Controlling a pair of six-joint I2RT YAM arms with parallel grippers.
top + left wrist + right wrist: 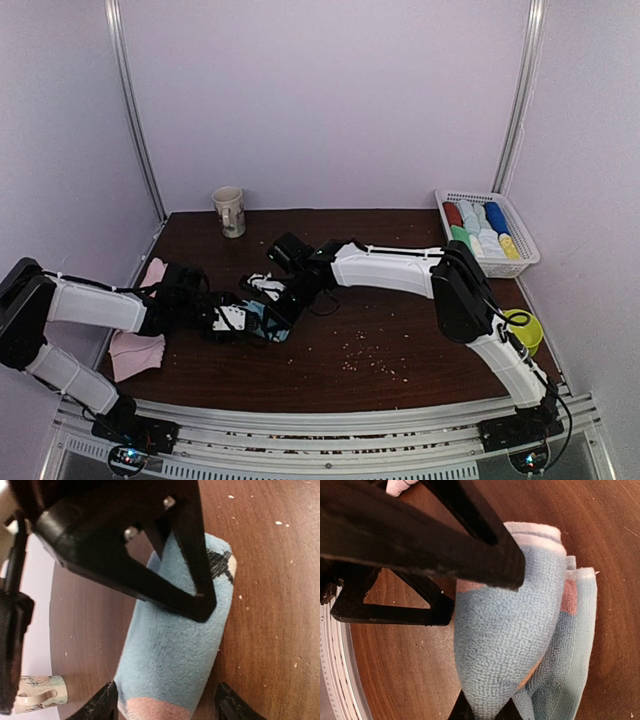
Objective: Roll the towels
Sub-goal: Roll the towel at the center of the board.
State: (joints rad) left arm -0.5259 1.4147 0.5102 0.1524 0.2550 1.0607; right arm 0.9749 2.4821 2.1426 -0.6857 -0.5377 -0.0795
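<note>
Our right tool (481, 711) is almost shut, pinching the blue towel (172, 645), which lies rolled on the bench (270, 605) in front of both arms. Our left tool (167, 706) stands open astride the roll, a finger on either side, gripping nothing. One right finger lies slantwise across the roll, so we judge that a closing left tool may strike it or squash the roll askew. In the right wrist view a loose layer hangs beside the roll; if the pinch lets go early, we expect it to unwind. The pink towels (140, 350) lie at the bench's left edge
</note>
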